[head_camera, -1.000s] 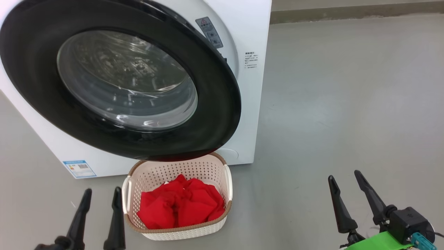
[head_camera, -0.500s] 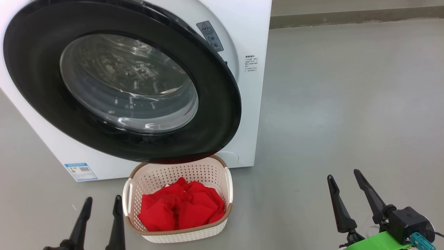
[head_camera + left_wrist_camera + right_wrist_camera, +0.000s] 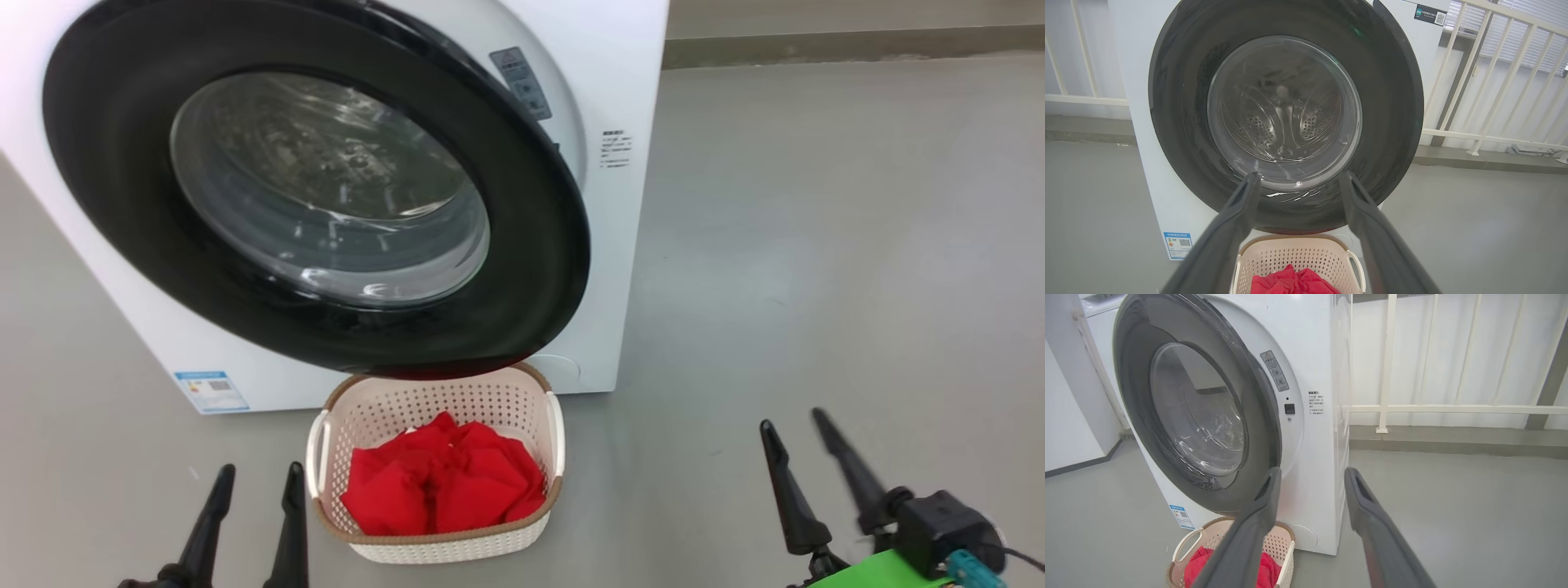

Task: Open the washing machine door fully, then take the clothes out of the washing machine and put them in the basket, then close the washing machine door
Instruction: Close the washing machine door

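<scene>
On the grey floor (image 3: 816, 245) the clothes (image 3: 441, 486) lie in the basket (image 3: 433, 406); left tool (image 3: 260, 469) and right tool (image 3: 792, 419) gape empty.

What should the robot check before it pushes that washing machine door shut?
1. Clothes in the basket: ok.
2. No red visible through the glass of the door: ok.
3. Door latched: not ok, it stands ajar.
4. Left fingers and right fingers open and empty: ok.
5. Basket clear of the door's swing: cannot tell; the door's rim overhangs its back edge in the head view.
</scene>
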Robot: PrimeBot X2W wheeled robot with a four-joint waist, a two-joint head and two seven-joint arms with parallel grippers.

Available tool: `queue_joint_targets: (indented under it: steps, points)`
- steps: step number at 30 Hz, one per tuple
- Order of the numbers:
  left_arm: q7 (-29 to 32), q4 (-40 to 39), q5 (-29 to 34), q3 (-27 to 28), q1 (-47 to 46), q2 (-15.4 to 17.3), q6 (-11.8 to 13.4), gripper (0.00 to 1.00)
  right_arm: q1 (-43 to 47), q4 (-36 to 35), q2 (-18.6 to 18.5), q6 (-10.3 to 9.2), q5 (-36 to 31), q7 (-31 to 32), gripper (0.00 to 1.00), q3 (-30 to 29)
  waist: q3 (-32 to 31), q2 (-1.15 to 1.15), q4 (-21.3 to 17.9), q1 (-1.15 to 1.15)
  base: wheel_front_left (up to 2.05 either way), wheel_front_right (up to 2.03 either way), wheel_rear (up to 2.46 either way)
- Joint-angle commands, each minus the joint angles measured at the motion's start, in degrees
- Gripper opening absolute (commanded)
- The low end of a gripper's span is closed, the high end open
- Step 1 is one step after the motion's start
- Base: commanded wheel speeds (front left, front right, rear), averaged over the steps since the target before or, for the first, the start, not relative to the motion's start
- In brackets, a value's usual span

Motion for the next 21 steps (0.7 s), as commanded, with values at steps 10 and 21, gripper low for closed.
queue_joint_targets:
  steps: [10, 21]
  points:
    - [-0.7, -2.8, 0.92, -0.33, -3.3, -0.69, -0.76, 1.0, -8.79, 2.32, -0.66, 0.35, -0.37, -0.37, 0.0, 6.47, 3.6, 0.0, 4.78, 0.0, 0.0, 0.0, 0.0]
    - [-0.7, -3.43, 1.52, -3.28, -6.39, -1.04, -0.69, 1.0, -20.55, 9.21, -0.66, 0.35, -0.53, -0.37, 0.0, 9.78, 9.27, 0.0, 8.81, 0.0, 0.0, 0.0, 0.0]
